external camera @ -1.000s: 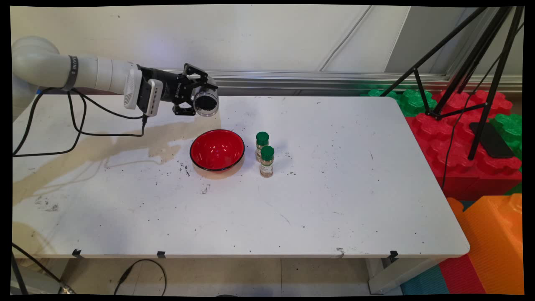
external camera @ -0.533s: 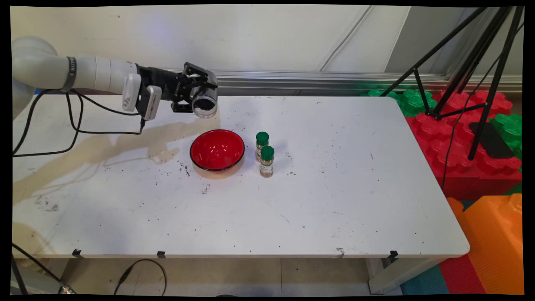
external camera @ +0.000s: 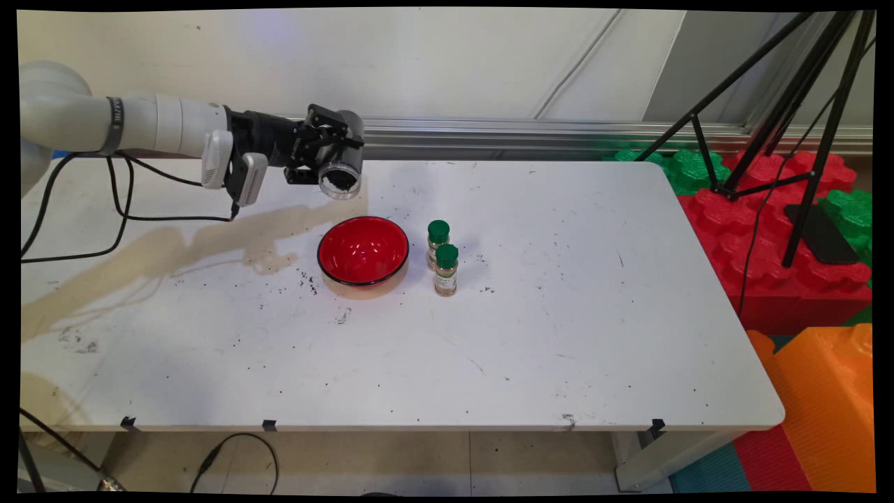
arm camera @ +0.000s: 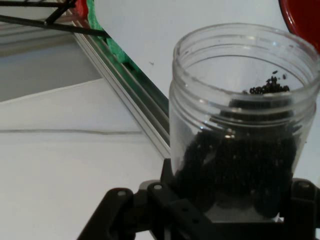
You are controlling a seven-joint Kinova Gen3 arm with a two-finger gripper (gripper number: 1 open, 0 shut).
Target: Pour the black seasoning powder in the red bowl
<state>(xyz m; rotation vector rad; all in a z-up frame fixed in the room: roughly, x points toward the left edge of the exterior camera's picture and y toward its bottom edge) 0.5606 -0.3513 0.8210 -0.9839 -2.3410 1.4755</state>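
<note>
White table (external camera: 559, 335), jaws (external camera: 334, 155) clamped on tilted jar (external camera: 341, 175) w/ black grains, above red bowl (external camera: 362, 251)

wall (external camera: 349, 56): pale | table (external camera: 559, 335): white, speckled | tripod (external camera: 803, 105): black | foam blocks (external camera: 803, 272): red, green, orange

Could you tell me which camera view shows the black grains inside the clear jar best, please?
The hand view: the clear jar fills it, so the black grains heaped inside and near its rim are plain. In the main view the jar, tipped in the gripper above the red bowl, is small and the grains are only a dark patch.
</note>
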